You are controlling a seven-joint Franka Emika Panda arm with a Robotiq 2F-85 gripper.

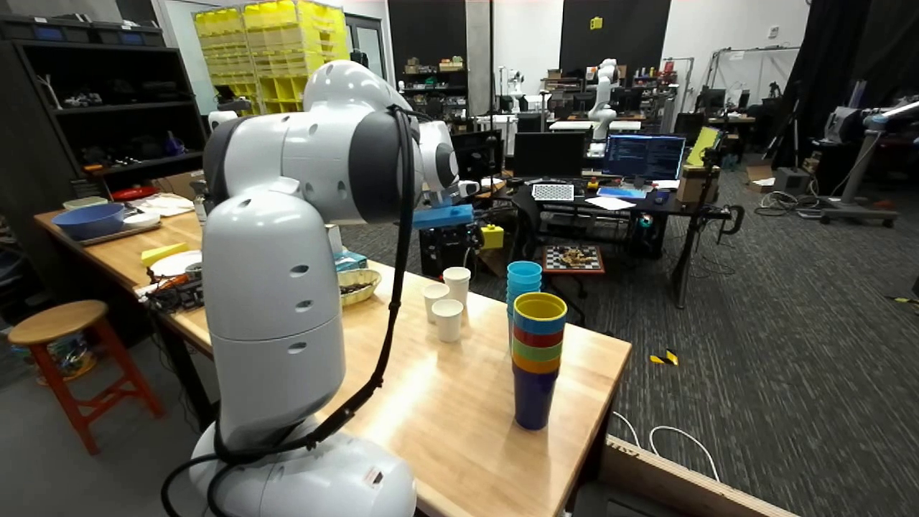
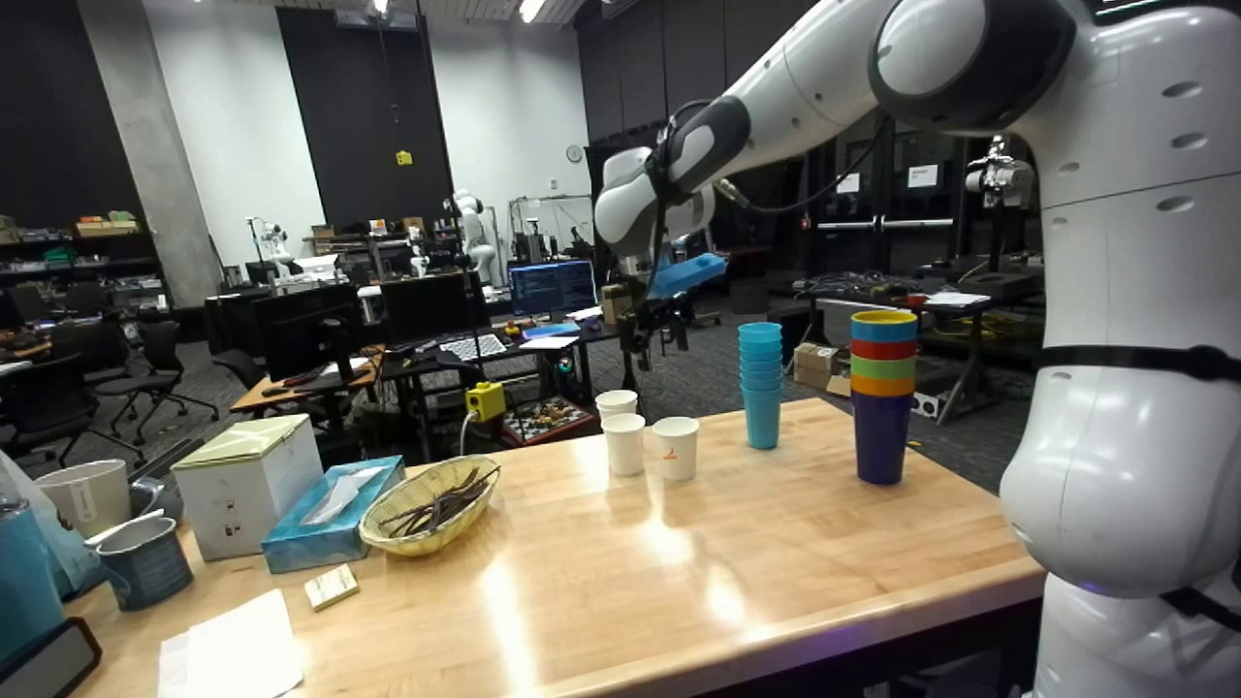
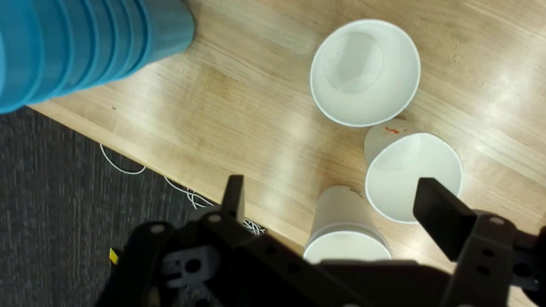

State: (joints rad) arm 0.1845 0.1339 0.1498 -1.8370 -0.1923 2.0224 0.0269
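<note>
The claw, spread wide and empty, hangs above loosely grouped white cups, none lifted. Right of them on the tabletop, blue cups and multicolored cups stand stacked.

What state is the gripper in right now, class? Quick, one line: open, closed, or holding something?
Gripper: open, holding nothing.

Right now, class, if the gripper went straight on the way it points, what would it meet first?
Probably the white cup with the red mark: in the wrist view, one finger of the gripper overlaps its opening. Depth is unclear, so it might miss.
</note>
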